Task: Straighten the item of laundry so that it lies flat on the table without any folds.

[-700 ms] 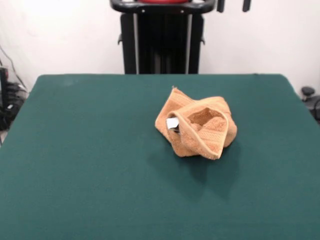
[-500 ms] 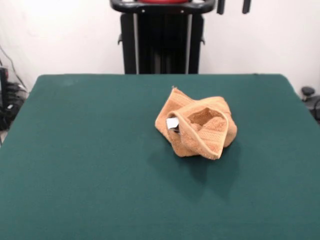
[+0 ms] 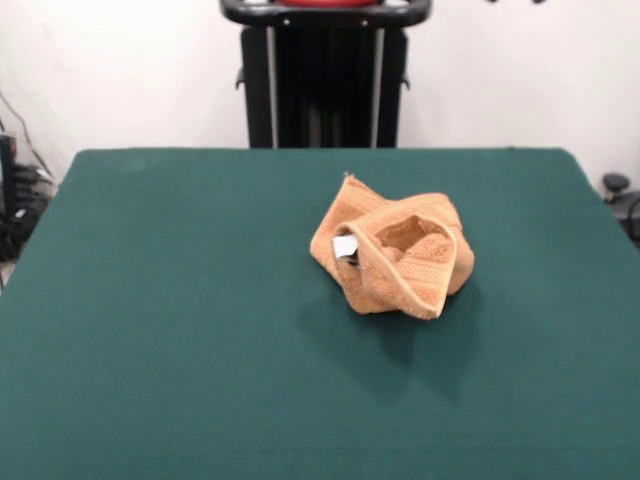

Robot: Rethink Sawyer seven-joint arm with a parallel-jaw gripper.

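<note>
The orange-tan towel (image 3: 395,255) lies crumpled in a loose bundle on the dark green table (image 3: 180,320), right of centre and toward the far side. Its small white tag (image 3: 345,246) shows on the bundle's left side, and a fold forms a hollow at the top. Only the two tips of my gripper (image 3: 515,1) show as dark slivers at the top edge, set apart from each other, high above and behind the towel. It holds nothing.
The robot's black pedestal (image 3: 325,75) stands behind the table's far edge. Cables and dark gear lie off the table's left side (image 3: 15,205), and a dark object sits off the right side (image 3: 618,190).
The gripper's tips have moved up and to the right in the picture and now barely show at the top edge. The towel has not moved.
</note>
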